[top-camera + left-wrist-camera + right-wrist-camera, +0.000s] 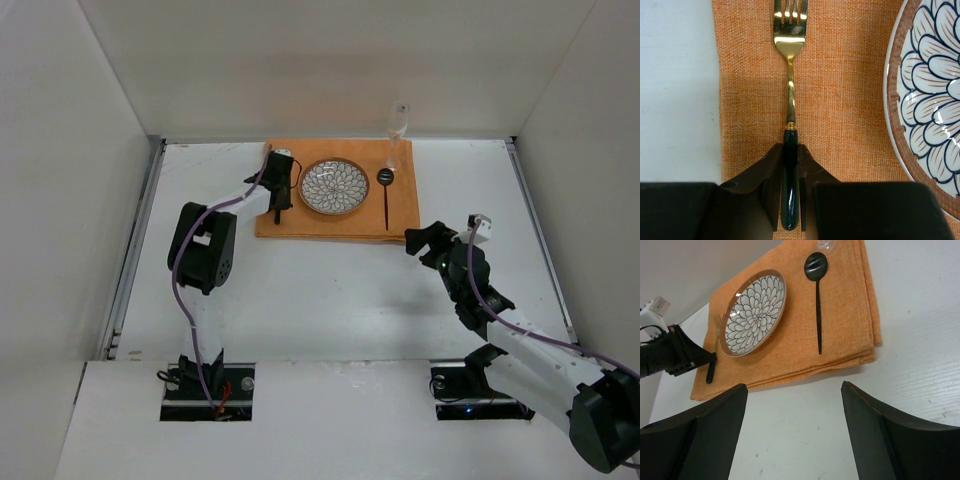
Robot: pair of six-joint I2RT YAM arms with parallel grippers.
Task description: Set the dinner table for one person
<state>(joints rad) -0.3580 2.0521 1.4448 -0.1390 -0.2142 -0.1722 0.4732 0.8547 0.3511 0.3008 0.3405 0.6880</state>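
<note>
While our left tool (790,147) clamps the fork (790,90) by its handle on the mat (840,100), left of the plate (925,100), we judge fork-laying nearly done. Next, release cleanly and lift. Our right tool (794,385) gapes above the worktop (330,290), which spreads under all.

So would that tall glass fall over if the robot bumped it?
Probably: the glass looks tall and narrow, so it may tip easily. It looks clear and smooth, so it's likely fragile and a bit slippery.
</note>
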